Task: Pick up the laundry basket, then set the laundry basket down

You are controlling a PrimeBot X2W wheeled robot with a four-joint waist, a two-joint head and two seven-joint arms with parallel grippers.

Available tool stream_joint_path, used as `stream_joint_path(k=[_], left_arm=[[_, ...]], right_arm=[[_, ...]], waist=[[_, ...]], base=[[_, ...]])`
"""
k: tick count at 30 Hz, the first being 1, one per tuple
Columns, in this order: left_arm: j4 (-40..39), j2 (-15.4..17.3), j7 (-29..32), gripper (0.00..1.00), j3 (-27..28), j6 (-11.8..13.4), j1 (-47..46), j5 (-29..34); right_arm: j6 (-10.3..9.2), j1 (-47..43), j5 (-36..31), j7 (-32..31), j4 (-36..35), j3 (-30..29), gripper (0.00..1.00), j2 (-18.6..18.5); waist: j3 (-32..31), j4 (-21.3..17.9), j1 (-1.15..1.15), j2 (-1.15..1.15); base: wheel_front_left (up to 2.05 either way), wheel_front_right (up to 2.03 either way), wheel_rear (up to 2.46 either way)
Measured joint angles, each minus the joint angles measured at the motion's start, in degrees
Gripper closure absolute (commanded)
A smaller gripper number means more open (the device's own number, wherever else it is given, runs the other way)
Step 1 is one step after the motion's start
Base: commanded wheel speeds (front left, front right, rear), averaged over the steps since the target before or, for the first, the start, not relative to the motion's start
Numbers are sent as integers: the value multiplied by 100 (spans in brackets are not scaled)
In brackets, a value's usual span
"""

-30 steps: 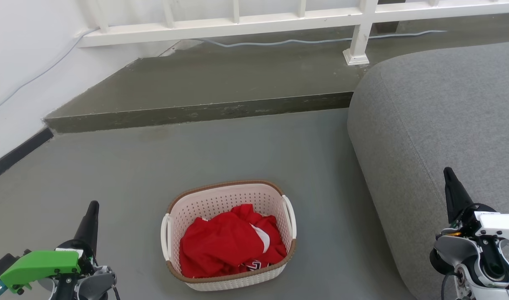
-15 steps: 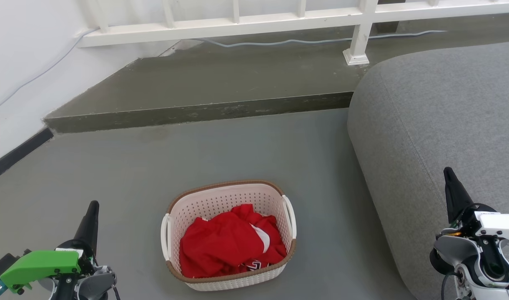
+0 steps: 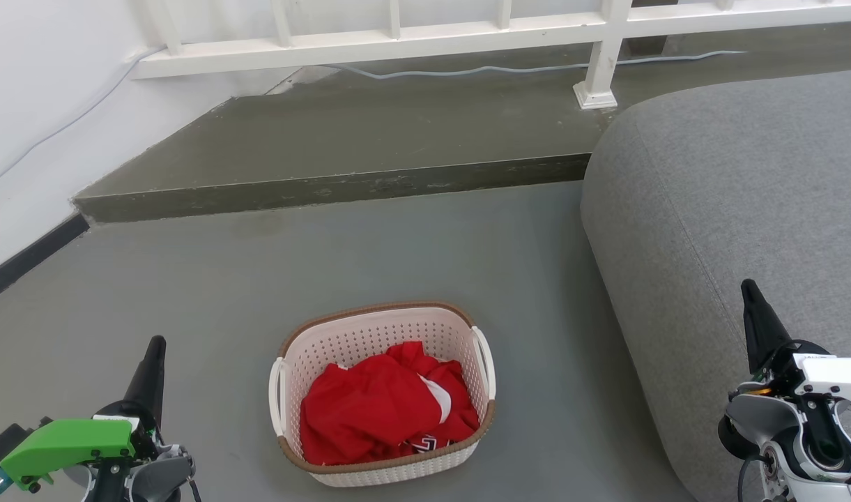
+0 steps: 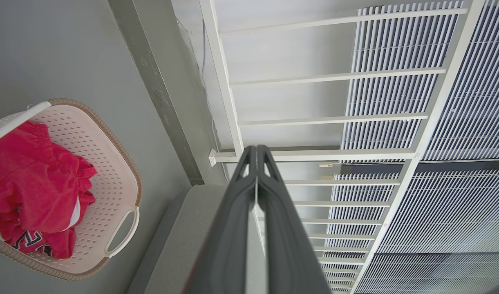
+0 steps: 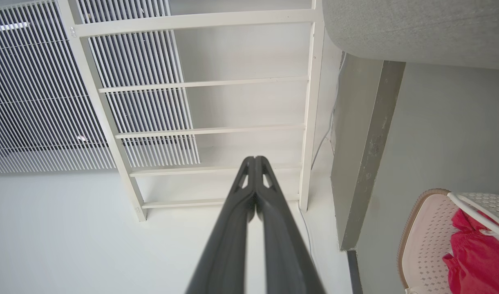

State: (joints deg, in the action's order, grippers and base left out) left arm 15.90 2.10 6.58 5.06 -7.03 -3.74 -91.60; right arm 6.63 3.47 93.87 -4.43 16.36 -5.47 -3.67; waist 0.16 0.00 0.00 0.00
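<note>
Left hand (image 3: 155, 346) sits at the lower left of the frame and right hand (image 3: 748, 289) at the lower right. Each has its two dark fingers pressed together on nothing, tips pointing up the frame. Between them, at the bottom centre, the laundry basket (image 3: 369, 333) stands upright on the floor (image 3: 397, 244), well apart from either hand.

I judge it light: thin perforated plastic with only a crumpled red garment (image 3: 369, 411) lying in it. The walls look stiff enough to keep their shape, but smooth and probably slippery. The brown rim (image 3: 380, 305) curves too broadly for a sure pinch. I would take hold at the left handle (image 3: 277, 397) and the right handle (image 3: 485, 362), one hand on each, so the basket lifts level.

The floor is flat and grey, a fair place to set the basket down again. A grey sofa (image 3: 732, 209) fills the right of the frame, with my right hand showing in front of it, so I expect that arm has less room to swing. Further up, a raised step (image 3: 327, 187) crosses the frame. Beyond it stands a white railing (image 3: 397, 33) with a cable (image 3: 502, 69) running along its foot.
</note>
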Motion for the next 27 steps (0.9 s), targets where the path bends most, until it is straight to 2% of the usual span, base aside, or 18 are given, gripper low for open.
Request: stream_joint_path(k=[27], left_arm=[[-2, 0, 0, 100, -2, 0, 0, 0]], right_arm=[[0, 0, -1, -14, -19, -8, 100, 7]], waist=[[0, 0, 0, 0]], base=[[0, 0, 0]])
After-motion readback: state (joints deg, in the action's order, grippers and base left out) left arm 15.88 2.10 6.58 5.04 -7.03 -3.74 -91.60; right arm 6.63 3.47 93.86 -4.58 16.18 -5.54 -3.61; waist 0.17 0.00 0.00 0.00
